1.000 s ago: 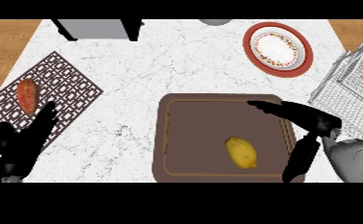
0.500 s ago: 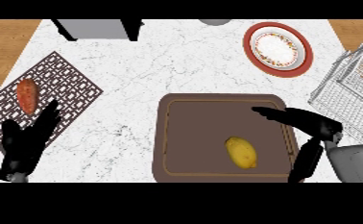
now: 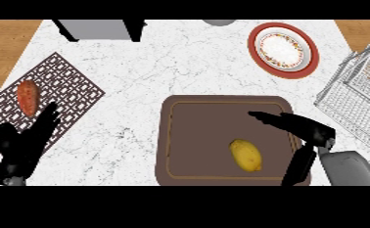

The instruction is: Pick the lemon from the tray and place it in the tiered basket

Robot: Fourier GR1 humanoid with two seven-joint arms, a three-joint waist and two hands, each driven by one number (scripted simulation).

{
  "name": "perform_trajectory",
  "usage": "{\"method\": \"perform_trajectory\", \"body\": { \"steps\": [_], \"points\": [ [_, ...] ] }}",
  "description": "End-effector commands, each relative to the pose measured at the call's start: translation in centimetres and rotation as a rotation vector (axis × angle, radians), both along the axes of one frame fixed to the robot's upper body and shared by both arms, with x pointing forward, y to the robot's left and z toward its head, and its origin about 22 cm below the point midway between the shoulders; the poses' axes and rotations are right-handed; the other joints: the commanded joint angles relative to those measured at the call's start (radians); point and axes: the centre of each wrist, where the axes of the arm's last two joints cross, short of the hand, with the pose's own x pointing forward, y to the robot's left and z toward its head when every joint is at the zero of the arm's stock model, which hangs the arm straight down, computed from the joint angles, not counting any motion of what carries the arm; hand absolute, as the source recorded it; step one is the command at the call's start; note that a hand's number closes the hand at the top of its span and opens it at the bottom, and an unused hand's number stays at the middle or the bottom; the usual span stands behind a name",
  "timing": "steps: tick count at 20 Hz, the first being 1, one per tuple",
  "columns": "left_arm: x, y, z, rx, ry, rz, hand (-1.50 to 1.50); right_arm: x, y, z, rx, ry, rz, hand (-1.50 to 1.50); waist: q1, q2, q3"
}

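On the white marble counter [image 3: 166, 60] we see the lemon [image 3: 246, 155] lying in the brown tray [image 3: 209, 124], toward its lower right. The right hand [image 3: 309, 136] hovers just beside it, fingers and thumb spread apart. The wire tiered basket [image 3: 350, 100] stands at right; the left hand [image 3: 25, 144] rests open at lower left.

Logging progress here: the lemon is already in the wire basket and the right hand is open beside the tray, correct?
Not quite. The head view shows the lemon lying on the brown tray, not in the wire basket. The right hand is open beside it.
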Motion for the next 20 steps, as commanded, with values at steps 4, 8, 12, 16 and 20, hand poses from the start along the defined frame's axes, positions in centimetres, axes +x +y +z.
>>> {"method": "perform_trajectory", "body": {
  "steps": [4, 8, 12, 16, 20],
  "points": [
    [0.1, -0.7, 1.5, 0.002, 0.009, -0.014, 0.00, 0.2, 0.7, -1.0, 0.019, 0.002, 0.010, -1.50, 0.000, -0.001, 0.000],
    [-0.6, 0.6, -0.4, 0.006, -0.001, -0.007, 0.00, 0.5, 1.6, -2.0, 0.019, -0.009, -0.010, -1.50, 0.001, 0.000, 0.000],
    [-0.2, 0.9, -1.7, -0.005, 0.012, -0.001, 0.00, 0.7, 5.2, -3.2, -0.006, 0.020, -0.003, -1.50, 0.002, 0.001, 0.000],
    [-0.6, 0.3, -0.7, -0.006, 0.011, -0.008, 0.00, 0.3, 4.8, -4.7, 0.019, 0.008, 0.005, -1.50, 0.004, 0.001, 0.000],
    [-0.1, -1.1, -1.0, -0.010, 0.001, 0.008, 0.00, -1.3, 6.0, -6.1, 0.018, 0.021, 0.018, -1.50, 0.003, 0.001, 0.000]
  ]
}}
